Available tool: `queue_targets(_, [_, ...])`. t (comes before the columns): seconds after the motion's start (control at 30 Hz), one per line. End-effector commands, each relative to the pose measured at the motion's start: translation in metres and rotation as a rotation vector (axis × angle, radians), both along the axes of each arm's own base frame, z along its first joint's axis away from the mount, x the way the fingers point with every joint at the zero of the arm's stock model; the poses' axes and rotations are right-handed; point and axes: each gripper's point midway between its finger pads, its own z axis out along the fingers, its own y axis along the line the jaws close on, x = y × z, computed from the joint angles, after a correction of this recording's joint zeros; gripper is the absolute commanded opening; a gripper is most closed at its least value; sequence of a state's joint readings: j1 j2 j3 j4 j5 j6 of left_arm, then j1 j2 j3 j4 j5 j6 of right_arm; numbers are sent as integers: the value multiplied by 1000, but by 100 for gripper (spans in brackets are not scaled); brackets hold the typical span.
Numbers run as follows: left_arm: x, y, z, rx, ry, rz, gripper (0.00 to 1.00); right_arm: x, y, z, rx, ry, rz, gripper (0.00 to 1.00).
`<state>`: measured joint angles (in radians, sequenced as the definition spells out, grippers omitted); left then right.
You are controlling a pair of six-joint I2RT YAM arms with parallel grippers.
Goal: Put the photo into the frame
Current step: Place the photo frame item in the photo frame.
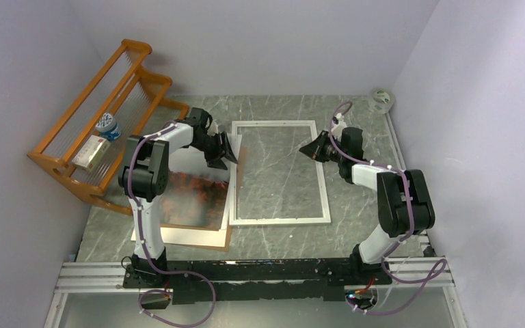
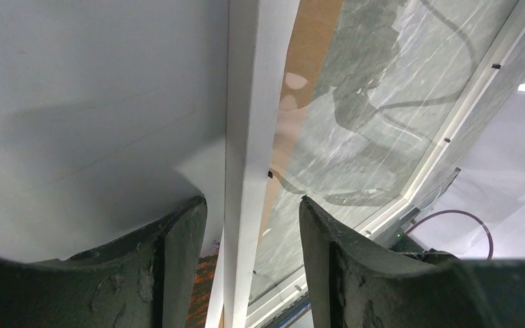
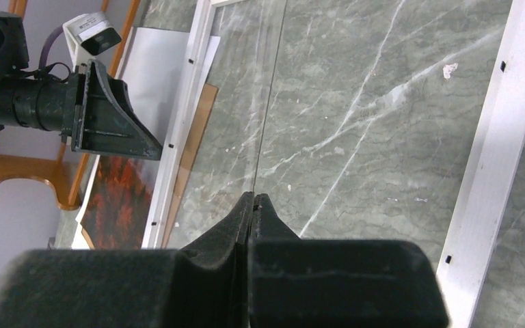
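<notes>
One hazard: your left gripper [image 2: 253, 212], jaws parted astride the left rail of the frame [image 1: 280, 221], may scrape it across the photo [image 1: 191, 198] just left, while your closed right gripper [image 3: 254, 198] steadies nothing.

photo [image 1: 195, 198]: left part hidden beneath left arm [image 1: 152, 171]
frame [image 2: 249, 137]: both ends in view
rack items [image 1: 90, 152]: labels too small to read

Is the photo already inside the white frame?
No, the photo lies outside the frame, to its left, and only the grey table and a strip of brown board show through the pane.
</notes>
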<state>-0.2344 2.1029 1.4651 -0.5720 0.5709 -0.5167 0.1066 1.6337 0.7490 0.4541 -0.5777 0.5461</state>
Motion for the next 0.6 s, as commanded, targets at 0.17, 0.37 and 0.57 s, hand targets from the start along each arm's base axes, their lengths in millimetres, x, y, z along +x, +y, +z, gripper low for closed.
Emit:
queue_targets(0.17, [0,9,-25,91,-5,-11,59,8,8,21,59,-124,-4,0])
queue_targets(0.37, [2,14,-23,110,-13,1,59,2,10,38,56,-218,17,0])
queue_targets(0.57, [3,15,-24,110,-6,6,59,-5,13,47,77,-266,43,0])
